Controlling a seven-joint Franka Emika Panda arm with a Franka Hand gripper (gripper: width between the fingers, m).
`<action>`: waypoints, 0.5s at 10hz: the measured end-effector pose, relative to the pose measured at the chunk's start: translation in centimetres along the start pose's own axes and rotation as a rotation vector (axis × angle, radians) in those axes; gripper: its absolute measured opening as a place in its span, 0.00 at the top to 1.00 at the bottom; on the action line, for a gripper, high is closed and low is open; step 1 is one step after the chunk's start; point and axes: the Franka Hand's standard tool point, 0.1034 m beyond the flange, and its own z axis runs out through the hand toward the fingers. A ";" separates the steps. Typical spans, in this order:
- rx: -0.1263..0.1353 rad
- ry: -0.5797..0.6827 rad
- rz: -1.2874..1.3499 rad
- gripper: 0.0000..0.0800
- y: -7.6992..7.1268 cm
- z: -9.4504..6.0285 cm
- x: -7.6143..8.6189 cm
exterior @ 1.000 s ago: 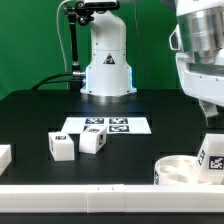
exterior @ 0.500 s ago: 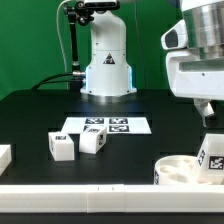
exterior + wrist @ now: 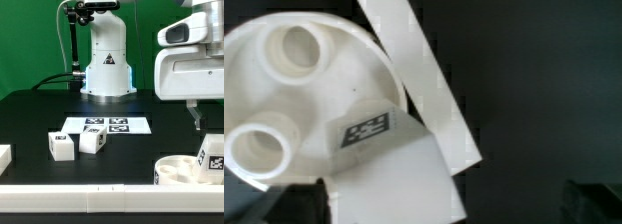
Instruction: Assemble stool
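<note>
The white round seat lies at the front of the table on the exterior view's right. One tagged white leg stands upright in it. Two more tagged legs lie on the black table on the exterior view's left of centre. My gripper hangs above the seat, apart from it. In the wrist view the seat shows two round holes, with the tagged leg beside them. The dark fingers stand far apart at the picture's corners, with nothing held.
The marker board lies flat in the middle, behind the two loose legs. A plain white bar runs along the table's front edge, and a bar also shows beside the seat in the wrist view. Another white piece sits at the exterior view's left edge.
My gripper has moved toward the exterior view's left above the seat. The seat and the legs have not moved.
</note>
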 end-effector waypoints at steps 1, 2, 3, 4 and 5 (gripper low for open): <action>-0.001 0.000 -0.085 0.19 0.2 0.0 0.1; -0.001 0.000 -0.152 0.19 0.2 0.0 0.1; -0.001 0.000 -0.214 0.19 0.2 0.0 0.1; -0.003 0.000 -0.285 0.19 0.3 0.0 0.1; -0.011 0.001 -0.421 0.19 0.3 0.1 0.1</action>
